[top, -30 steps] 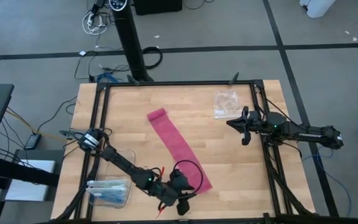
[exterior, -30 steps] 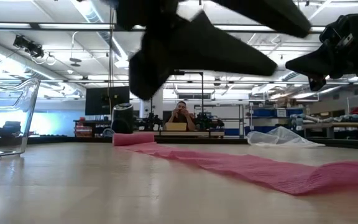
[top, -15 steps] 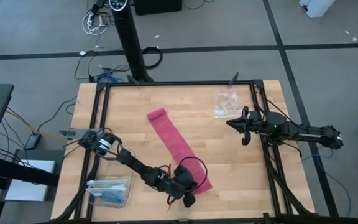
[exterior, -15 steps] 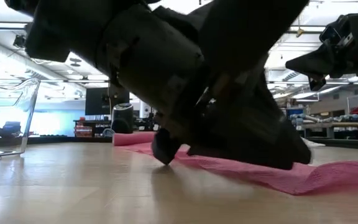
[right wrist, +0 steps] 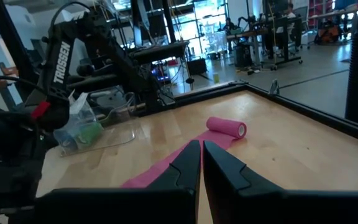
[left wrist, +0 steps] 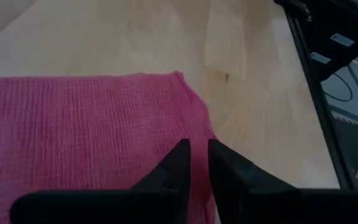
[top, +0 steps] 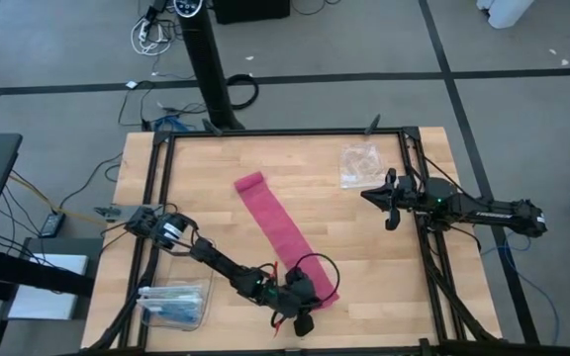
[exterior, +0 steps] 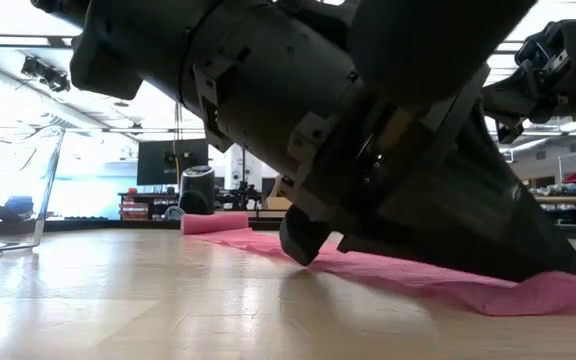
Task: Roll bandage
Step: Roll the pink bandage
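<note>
The bandage (top: 280, 232) is a magenta strip lying flat and slanted across the wooden table. Its far end is wound into a small roll (top: 249, 182), also seen as a roll (right wrist: 227, 127) in the right wrist view. My left gripper (top: 315, 300) is low over the strip's near end, fingers nearly together on the cloth (left wrist: 197, 152). In the low view its dark bulk (exterior: 368, 150) fills the picture, with its tip down on the pink cloth (exterior: 528, 290). My right gripper (top: 388, 204) waits shut by the right rail, clear of the table. My left gripper has its two fingertips still slightly apart at the bandage's cloth, just in from the near end's edge and close to its corner (left wrist: 199, 118). The fingers slant down from the table's near-left side. The strip lies on the table, slack; one layer or several, I cannot tell.
A clear plastic bag (top: 359, 164) lies at the far right. A clear plastic box with blue contents (top: 174, 305) stands at the near left. Black frame rails (top: 433, 267) run around the table's edges. Bare wood lies on both sides of the strip.
My left gripper has gone down and toward the table's right edge, onto the bandage's near end. Its two fingers, apart a second ago, have come closer together on the cloth. The strip has stayed where it was.
</note>
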